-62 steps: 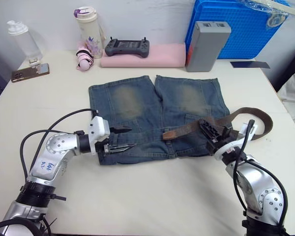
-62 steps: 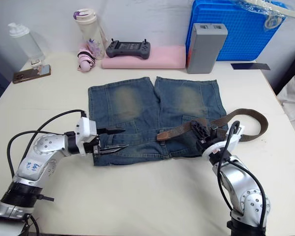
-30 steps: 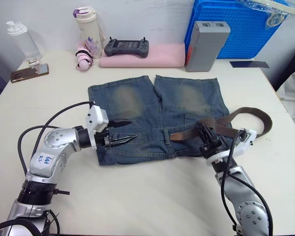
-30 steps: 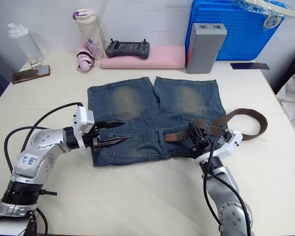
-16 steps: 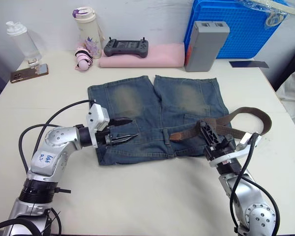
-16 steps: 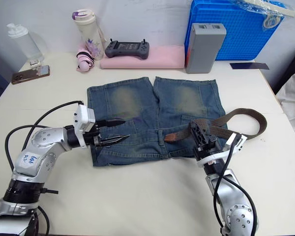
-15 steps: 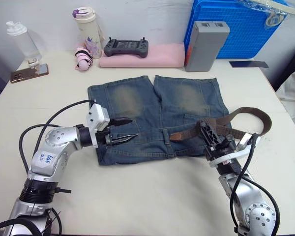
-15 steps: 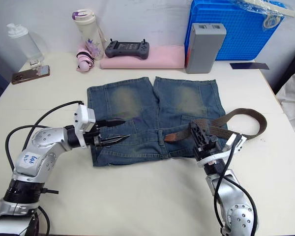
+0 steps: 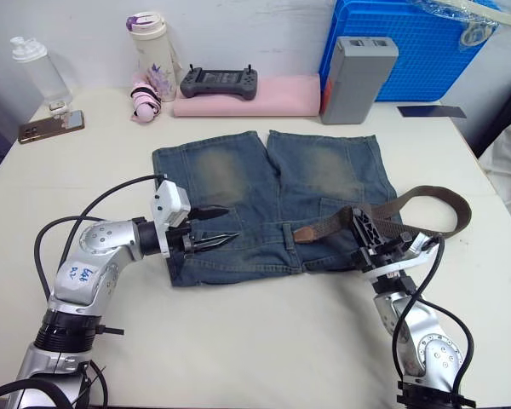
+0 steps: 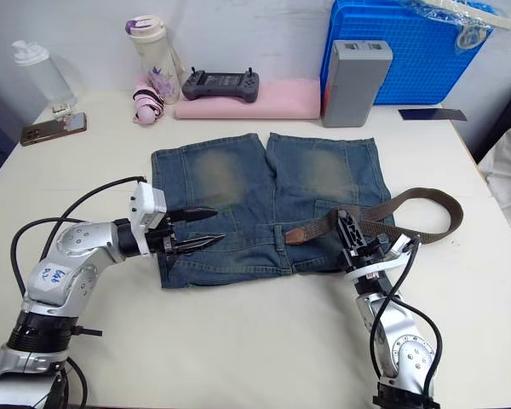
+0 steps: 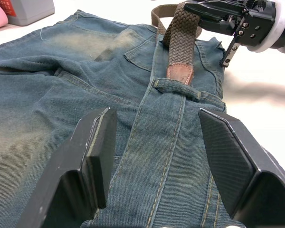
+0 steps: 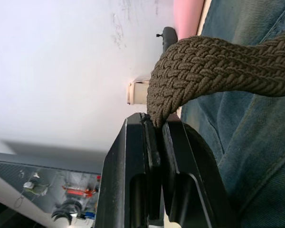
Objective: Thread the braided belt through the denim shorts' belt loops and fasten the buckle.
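The denim shorts (image 9: pixel 268 200) lie flat in the middle of the worktop (image 9: pixel 255 341). The braided belt (image 9: pixel 409 209) lies over their right side and loops toward the worktop's right edge. The right gripper (image 9: pixel 364 228) pinches the belt tight. The left gripper (image 9: pixel 215 226) is partly open over the waistband, holding nothing.

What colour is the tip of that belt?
Reddish-brown leather on the braided belt, whose weave is darker brown; clearest in the left wrist view.
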You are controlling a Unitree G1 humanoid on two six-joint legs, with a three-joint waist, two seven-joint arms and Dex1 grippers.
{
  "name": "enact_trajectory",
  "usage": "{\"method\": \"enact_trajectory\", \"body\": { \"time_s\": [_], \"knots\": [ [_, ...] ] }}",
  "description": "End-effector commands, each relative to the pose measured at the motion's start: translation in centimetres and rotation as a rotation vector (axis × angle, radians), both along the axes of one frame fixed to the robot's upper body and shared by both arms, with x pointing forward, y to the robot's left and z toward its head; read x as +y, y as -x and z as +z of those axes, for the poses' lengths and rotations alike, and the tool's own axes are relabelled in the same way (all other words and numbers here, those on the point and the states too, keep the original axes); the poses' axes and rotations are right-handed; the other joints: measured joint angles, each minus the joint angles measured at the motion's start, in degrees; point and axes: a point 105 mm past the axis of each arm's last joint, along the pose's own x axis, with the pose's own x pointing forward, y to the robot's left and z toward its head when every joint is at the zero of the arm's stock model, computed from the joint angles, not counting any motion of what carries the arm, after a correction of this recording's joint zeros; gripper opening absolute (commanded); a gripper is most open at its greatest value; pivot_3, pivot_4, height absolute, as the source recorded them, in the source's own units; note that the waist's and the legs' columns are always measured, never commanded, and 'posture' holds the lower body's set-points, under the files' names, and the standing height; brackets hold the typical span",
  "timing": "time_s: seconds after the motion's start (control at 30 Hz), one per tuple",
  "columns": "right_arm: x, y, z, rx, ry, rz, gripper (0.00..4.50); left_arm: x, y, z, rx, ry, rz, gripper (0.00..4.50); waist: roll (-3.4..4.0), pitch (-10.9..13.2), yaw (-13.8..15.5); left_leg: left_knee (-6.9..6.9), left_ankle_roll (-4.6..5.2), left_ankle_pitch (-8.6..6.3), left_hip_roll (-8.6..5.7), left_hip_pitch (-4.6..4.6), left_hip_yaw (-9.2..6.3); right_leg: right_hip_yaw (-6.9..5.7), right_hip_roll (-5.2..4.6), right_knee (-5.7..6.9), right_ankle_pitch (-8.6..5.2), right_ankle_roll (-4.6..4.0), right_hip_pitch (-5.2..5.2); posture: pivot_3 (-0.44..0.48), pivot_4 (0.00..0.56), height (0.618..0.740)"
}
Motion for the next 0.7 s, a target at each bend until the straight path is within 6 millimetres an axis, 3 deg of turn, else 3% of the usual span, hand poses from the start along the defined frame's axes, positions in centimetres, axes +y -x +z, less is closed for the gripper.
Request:
{"method": "enact_trajectory", "body": {
  "time_s": [0.03,0.17,0.3,0.47,0.7],
  "knots": [
    [0.0,-0.4,0.2,-0.033,-0.107,0.024,0.00,0.5,0.1,0.8,-0.035,-0.003,0.012,3.04,0.01,0.01,-0.02,0.00,0.00,0.00,0.00,0.00,0.00,0.00,0.00,0.00,0.00,0.00,0.01,0.000,0.150,0.725],
    [0.5,-1.2,-0.4,-0.023,-0.127,0.051,0.00,0.5,0.1,0.7,-0.036,-0.004,0.015,3.04,0.02,0.00,0.01,0.01,0.00,0.00,-0.01,0.00,0.00,0.00,-0.01,0.01,0.00,0.00,0.01,0.000,0.150,0.725],
    [-0.5,-2.0,0.1,-0.048,-0.170,0.001,0.00,0.6,0.1,0.7,-0.036,-0.006,0.019,3.04,0.02,0.00,-0.03,0.01,-0.01,0.00,0.00,0.00,0.00,-0.01,0.00,0.01,0.00,0.00,0.00,0.000,0.150,0.725],
    [0.2,-1.5,0.9,-0.084,-0.140,0.023,0.00,0.7,0.2,0.6,-0.034,-0.007,0.021,3.04,0.03,0.00,0.03,0.00,-0.01,0.00,-0.01,-0.01,0.00,-0.01,-0.01,0.02,0.00,0.00,-0.01,0.000,0.150,0.725],
    [4.1,0.6,1.9,-0.108,-0.008,0.125,0.00,0.9,0.3,0.5,-0.035,-0.013,0.024,3.04,0.04,0.00,-0.08,-0.02,-0.02,0.00,0.00,-0.01,0.01,0.00,0.00,0.03,0.00,0.00,-0.03,0.000,0.150,0.725]
  ]
}}
